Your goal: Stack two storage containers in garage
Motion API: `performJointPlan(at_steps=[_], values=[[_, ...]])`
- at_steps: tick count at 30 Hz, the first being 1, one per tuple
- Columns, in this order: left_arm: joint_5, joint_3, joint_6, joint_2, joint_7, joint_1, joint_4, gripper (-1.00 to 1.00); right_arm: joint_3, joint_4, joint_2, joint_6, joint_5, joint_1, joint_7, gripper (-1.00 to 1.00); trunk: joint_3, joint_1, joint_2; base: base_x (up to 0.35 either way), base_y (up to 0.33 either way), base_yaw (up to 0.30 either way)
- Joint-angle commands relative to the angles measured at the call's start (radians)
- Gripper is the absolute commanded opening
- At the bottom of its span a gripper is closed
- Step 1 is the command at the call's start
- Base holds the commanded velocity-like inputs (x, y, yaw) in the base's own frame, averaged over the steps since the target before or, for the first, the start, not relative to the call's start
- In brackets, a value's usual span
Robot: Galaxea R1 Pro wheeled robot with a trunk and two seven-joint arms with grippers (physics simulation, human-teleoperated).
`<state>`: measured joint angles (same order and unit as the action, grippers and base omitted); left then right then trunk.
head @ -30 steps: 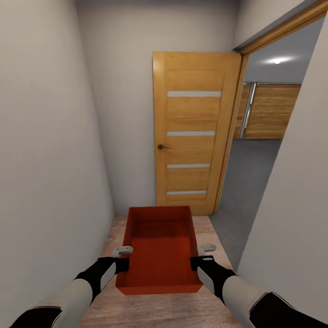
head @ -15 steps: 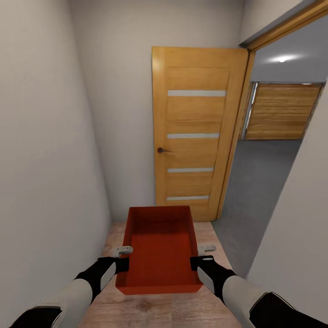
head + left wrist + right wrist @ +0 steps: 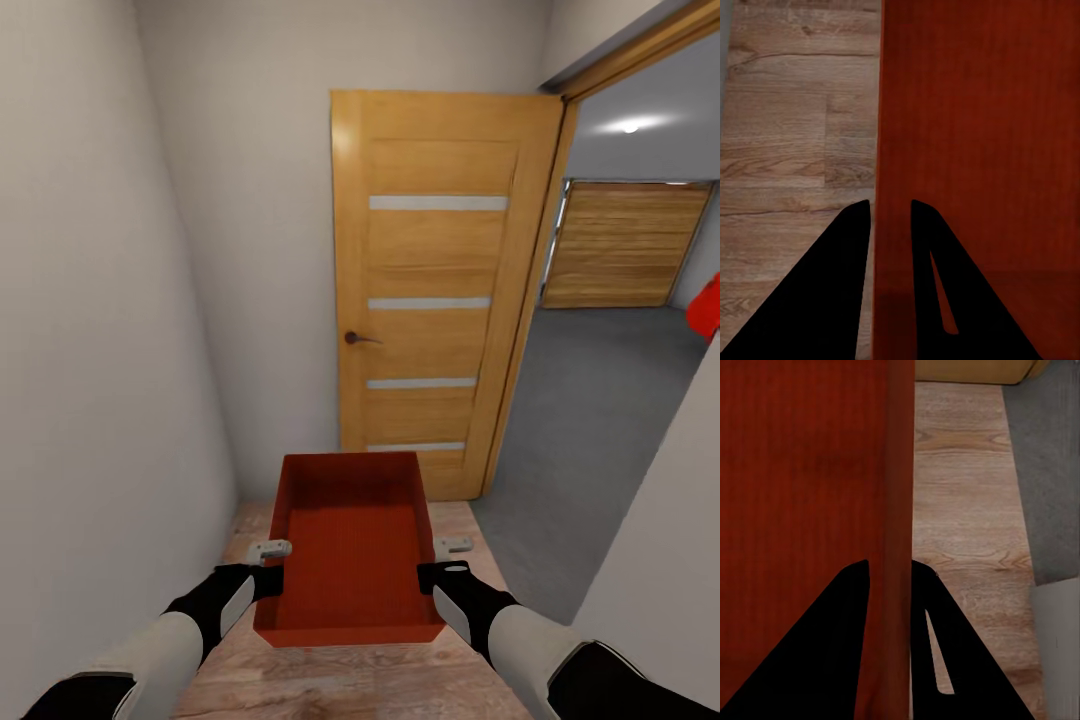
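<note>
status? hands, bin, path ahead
Left hand and right hand each shut on a side wall of the storage container, carried level. Open wooden door ahead; garage floor through doorway at right.

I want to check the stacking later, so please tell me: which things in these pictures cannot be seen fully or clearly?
- Red object in the garage, head view: cut off by the wall edge, identity unclear.
- Garage floor, head view: partly hidden by the door frame and wall.
- Underside of the held container: hidden in every view.
- Left tool and right tool, wrist views: fingers are black silhouettes, so contact with the walls is unclear.
</note>
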<state>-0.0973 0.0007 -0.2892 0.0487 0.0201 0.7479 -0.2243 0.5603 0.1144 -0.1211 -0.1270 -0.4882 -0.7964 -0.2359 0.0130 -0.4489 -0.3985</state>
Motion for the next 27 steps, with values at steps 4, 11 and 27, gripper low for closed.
performJointPlan(at_steps=[4,11,27], values=[[0.024,0.005,0.015,0.000,0.011,0.001,-0.004,-1.00,0.035,0.001,-0.002,-0.006,-0.034,0.000,0.004,-1.00,0.001,-0.001,-0.001,0.323,0.000,-0.084],[0.025,0.005,0.015,0.000,0.007,0.001,-0.004,-1.00,0.035,0.001,-0.002,-0.006,-0.034,0.000,0.004,-1.00,0.001,-0.001,-0.001,0.317,0.000,-0.225],[0.025,0.005,0.013,0.000,0.006,0.001,-0.006,-1.00,0.035,0.001,-0.002,-0.010,-0.034,0.000,0.004,-1.00,0.001,-0.001,-0.001,0.090,0.000,-0.075]])
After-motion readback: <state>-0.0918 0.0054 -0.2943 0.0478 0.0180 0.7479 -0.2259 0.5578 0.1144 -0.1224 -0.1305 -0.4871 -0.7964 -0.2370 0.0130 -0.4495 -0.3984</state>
